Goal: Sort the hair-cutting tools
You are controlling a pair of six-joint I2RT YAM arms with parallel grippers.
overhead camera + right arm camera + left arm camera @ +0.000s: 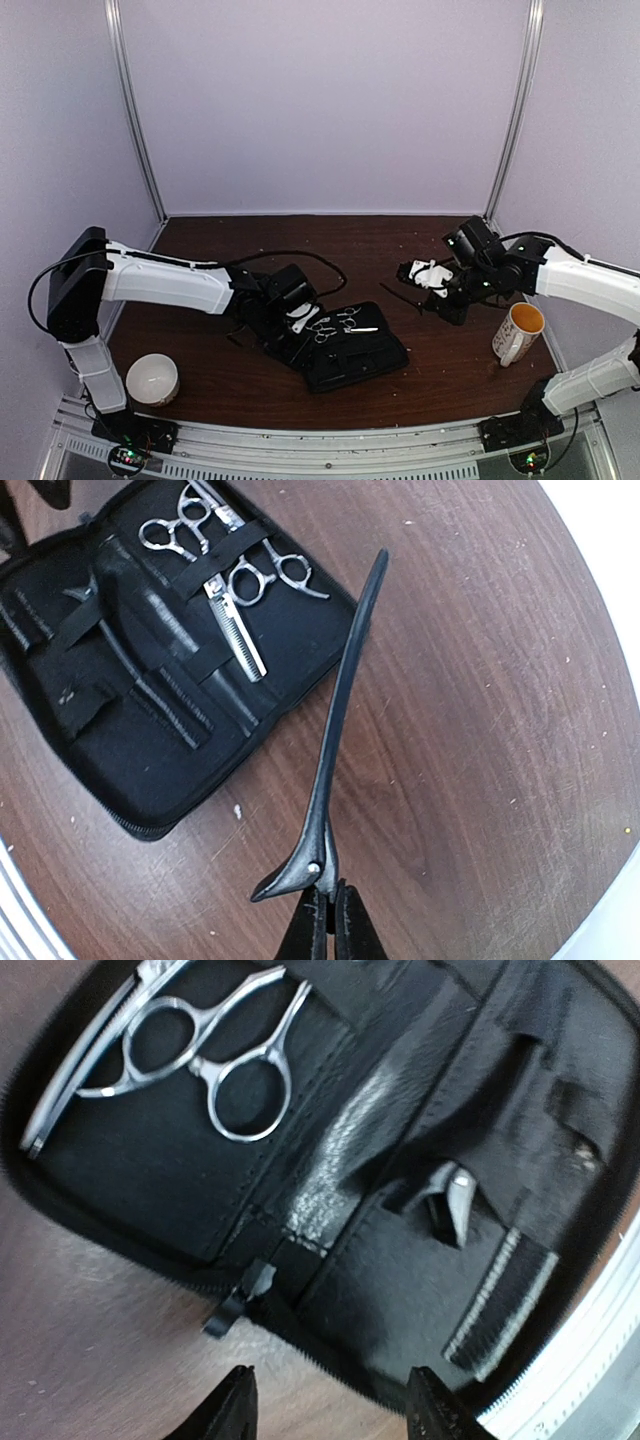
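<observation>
A black fabric case (365, 360) lies open in the middle of the table. Two silver scissors (335, 324) lie strapped in its far half; they also show in the right wrist view (235, 580), and one pair shows in the left wrist view (200, 1070). My left gripper (330, 1410) is open and empty, just above the case's zipper edge (300, 1345); in the top view it (287, 335) is at the case's left side. My right gripper (327, 920) is shut on the hinge end of a thin black clip (340, 710), held above the table right of the case (400, 298). I see a second clip in the case.
A white bowl (152, 378) sits at the front left. A white mug with a yellow inside (518, 332) stands at the right, near my right arm. A metal rail (320, 440) runs along the front edge. A long black clip (457, 1200) sits in a case pocket.
</observation>
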